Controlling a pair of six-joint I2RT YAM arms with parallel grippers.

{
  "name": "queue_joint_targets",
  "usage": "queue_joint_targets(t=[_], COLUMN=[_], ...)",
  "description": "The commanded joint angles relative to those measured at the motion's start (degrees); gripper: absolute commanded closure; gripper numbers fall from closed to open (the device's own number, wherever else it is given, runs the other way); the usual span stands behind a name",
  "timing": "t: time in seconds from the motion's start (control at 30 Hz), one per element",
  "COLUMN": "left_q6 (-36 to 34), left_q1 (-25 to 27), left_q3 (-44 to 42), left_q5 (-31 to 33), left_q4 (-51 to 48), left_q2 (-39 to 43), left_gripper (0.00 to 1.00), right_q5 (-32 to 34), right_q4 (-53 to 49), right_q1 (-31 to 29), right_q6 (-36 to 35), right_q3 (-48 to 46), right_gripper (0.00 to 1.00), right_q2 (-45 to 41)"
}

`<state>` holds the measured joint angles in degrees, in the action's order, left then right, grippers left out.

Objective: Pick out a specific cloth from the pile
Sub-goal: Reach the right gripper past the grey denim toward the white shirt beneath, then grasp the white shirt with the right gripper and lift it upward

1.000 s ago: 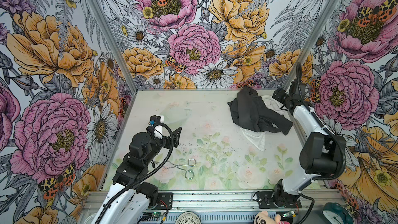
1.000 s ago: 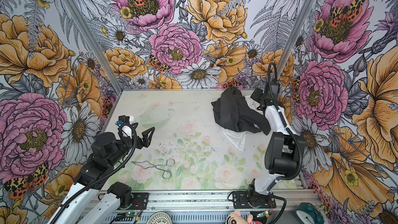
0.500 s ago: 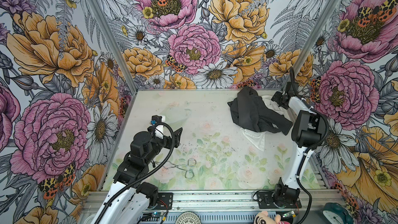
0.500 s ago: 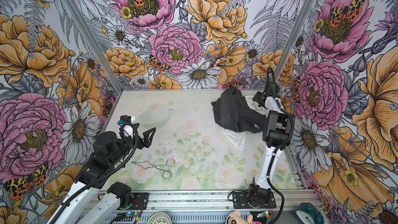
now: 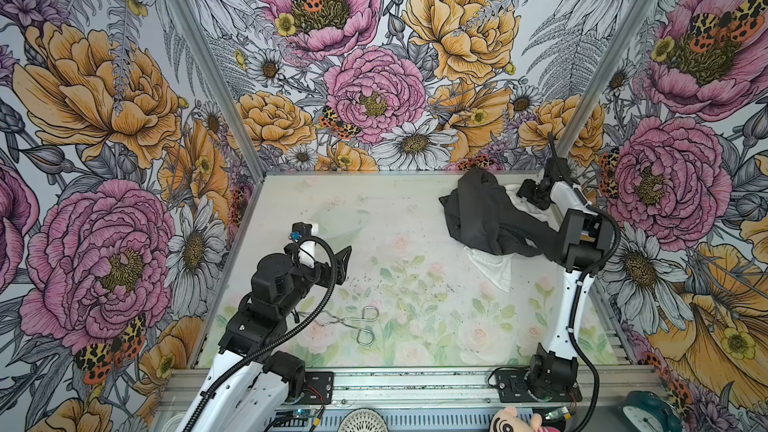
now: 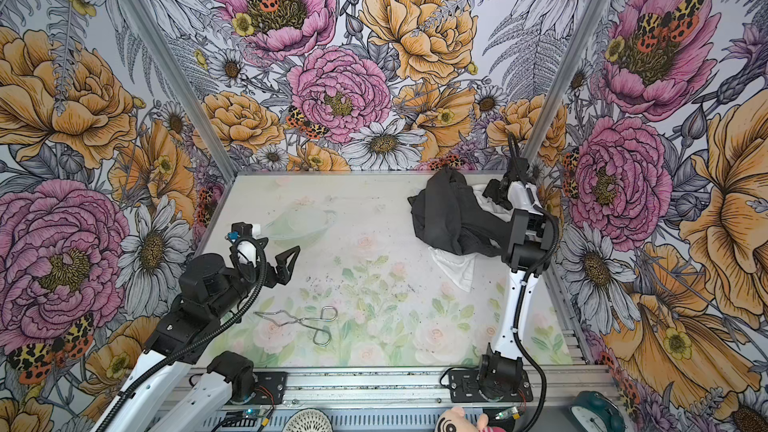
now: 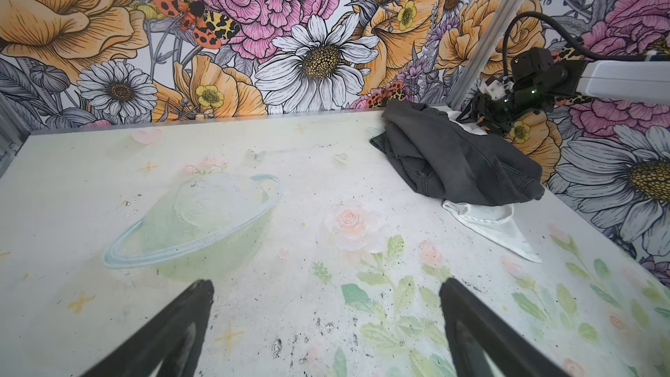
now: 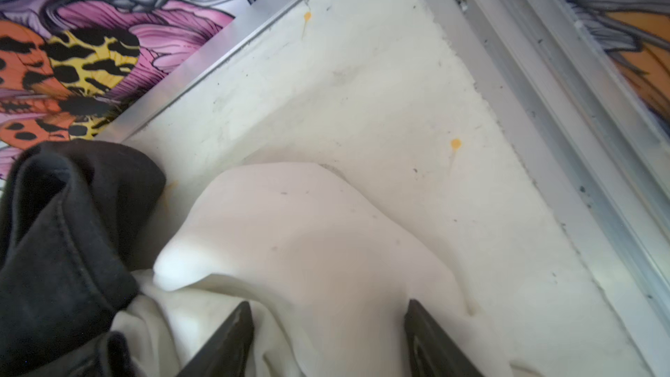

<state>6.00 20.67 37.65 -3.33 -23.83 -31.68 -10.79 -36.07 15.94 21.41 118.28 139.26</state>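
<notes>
The pile lies at the back right of the table: a charcoal-black garment [image 5: 490,218] [image 6: 453,214] heaped over the white cloth [image 5: 492,270] [image 6: 457,270]. White corners stick out at the near side and at the back beside the wall. My right gripper [image 5: 530,197] [image 6: 494,195] is down on that back corner. In the right wrist view its jaws [image 8: 328,308] stand apart astride a raised fold of the cloth [image 8: 308,230], with the black garment [image 8: 54,230] off to one side. My left gripper [image 5: 343,261] [image 7: 326,288] hovers open and empty over the table's left.
Metal tongs [image 5: 353,322] [image 6: 307,322] lie near the front, close to the left arm. The aluminium frame rail [image 8: 525,103] and flowered walls close in the corner right behind the right gripper. A plush toy [image 5: 515,419] and a clock [image 5: 644,413] sit beyond the front rail.
The right arm has reached forward and down, and its gripper has settled onto the white corner at the back of the pile. The left arm has not moved.
</notes>
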Motion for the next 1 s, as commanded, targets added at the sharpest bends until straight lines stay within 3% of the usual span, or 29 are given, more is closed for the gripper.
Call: queue_joint_targets(t=[0.0,0.2,0.37,0.97], left_q6=[0.5,0.5,0.6,0.7], left_q1=[-0.8,-1.1,-1.2,-1.4], left_q3=[-0.4,-0.3,-0.3,-0.4], left_q5=[-1.3,-1.5,-1.8,-1.6], left_q4=[-0.1,-0.1,-0.1,-0.1], left_q2=[-0.4,-0.2,-0.3,0.8], left_gripper=[0.01,0.01,0.01,0.01], right_q5=[-1.7,-3.5,-3.6,-5.6], right_q4=[-2.5,-2.3,-2.2,-2.0], right_q1=[-0.1,0.0,0.0,-1.4], right_q6=[-0.7,-0.2,1.2,5.1], right_q3=[1.9,2.8,5.3,20.5], right_gripper=[0.45,0.78,0.98,1.0], right_q2=[2.1,3.2,1.7,-7.0])
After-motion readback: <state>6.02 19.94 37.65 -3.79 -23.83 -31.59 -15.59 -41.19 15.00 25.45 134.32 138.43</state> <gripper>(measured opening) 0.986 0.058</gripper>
